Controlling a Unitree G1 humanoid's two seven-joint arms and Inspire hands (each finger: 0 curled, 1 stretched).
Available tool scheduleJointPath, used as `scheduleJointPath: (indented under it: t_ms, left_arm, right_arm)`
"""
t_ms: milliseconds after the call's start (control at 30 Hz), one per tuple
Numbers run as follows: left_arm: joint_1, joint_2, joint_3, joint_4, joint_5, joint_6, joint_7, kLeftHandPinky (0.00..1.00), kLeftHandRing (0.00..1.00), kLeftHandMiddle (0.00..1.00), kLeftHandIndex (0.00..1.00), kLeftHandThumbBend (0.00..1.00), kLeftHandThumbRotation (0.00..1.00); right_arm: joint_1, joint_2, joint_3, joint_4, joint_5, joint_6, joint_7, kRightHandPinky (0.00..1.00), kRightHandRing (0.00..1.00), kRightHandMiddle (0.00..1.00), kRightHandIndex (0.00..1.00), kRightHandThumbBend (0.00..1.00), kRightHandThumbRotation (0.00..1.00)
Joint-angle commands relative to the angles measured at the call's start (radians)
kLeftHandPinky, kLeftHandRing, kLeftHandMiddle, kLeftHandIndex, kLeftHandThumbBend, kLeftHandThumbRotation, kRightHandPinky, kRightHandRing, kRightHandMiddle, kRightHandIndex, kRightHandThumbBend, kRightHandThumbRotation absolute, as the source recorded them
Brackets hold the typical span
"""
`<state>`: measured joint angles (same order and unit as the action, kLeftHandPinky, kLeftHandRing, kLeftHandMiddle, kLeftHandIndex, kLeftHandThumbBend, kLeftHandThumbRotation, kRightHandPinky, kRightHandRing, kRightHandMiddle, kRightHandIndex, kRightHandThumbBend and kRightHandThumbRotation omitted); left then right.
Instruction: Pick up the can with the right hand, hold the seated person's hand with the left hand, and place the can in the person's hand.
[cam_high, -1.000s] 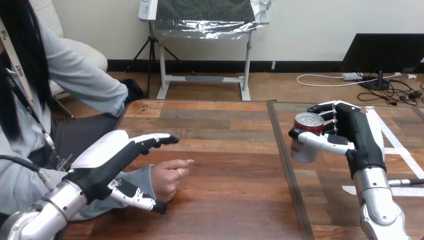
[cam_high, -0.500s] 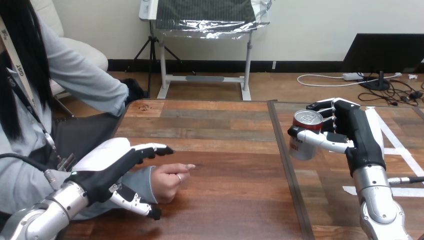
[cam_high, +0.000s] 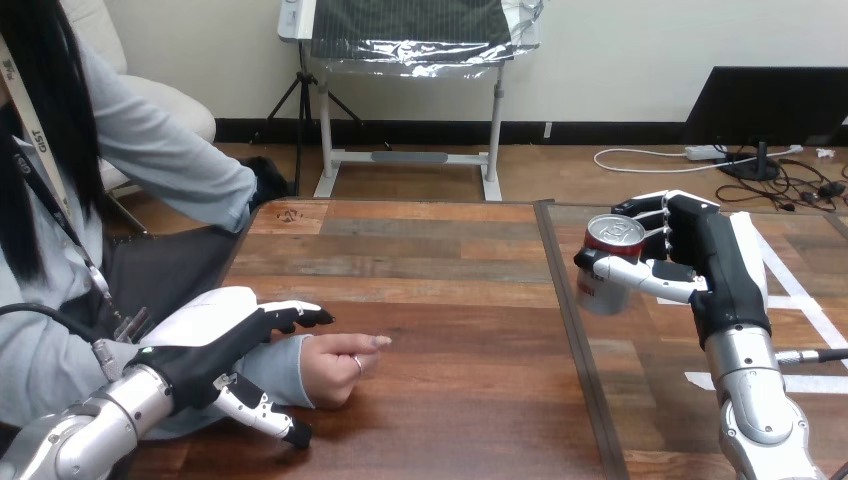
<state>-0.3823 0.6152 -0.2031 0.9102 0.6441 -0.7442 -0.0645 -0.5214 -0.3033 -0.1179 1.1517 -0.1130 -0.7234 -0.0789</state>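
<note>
A silver can (cam_high: 603, 283) with a red top hangs above the right part of the table, tilted slightly. My right hand (cam_high: 700, 258) is shut on it, fingers behind it and the thumb across its front. The person's hand (cam_high: 345, 365) rests loosely curled on the table at the lower left, one finger pointing right. My left hand (cam_high: 215, 340) is open over the person's sleeved wrist (cam_high: 280, 368). Its fingers (cam_high: 297, 315) reach almost straight along the far side of the wrist. Its thumb (cam_high: 268, 418) is spread out on the near side, apart from the sleeve.
The wooden table (cam_high: 450, 300) has a seam (cam_high: 570, 330) running front to back left of the can. White tape strips (cam_high: 800, 300) mark the table's right end. The person sits at the left side.
My left hand's fingers have come down from above the person's hand to the far side of the wrist. My right hand has lifted the can a little higher.
</note>
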Motion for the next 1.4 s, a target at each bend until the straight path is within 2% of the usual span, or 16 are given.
scheduleJointPath:
  t_ms: [0,233,933,1367]
  left_arm:
    - [-0.097,0.021,-0.023,0.023,0.006,0.005,0.030,0.73,0.81,0.83,0.82,1.00,0.24]
    - [-0.117,0.024,-0.058,0.058,0.035,0.016,0.062,0.73,0.81,0.82,0.81,1.00,0.23]
    - [-0.156,0.016,-0.127,0.162,0.075,0.039,0.143,0.68,0.75,0.75,0.75,1.00,0.22]
    - [-0.150,0.011,-0.152,0.177,0.080,0.029,0.212,0.47,0.53,0.57,0.63,1.00,0.16]
  right_arm:
    - [-0.081,0.001,-0.006,-0.065,0.018,-0.042,-0.004,0.38,0.42,0.49,0.49,0.76,0.00]
    - [-0.075,0.001,-0.011,-0.069,0.032,-0.048,0.017,0.37,0.41,0.48,0.49,0.75,0.00]
    - [-0.052,-0.002,-0.011,-0.085,0.052,-0.071,0.049,0.34,0.38,0.46,0.49,0.75,0.00]
    - [-0.047,-0.003,-0.013,-0.084,0.062,-0.073,0.068,0.34,0.38,0.45,0.49,0.75,0.00]
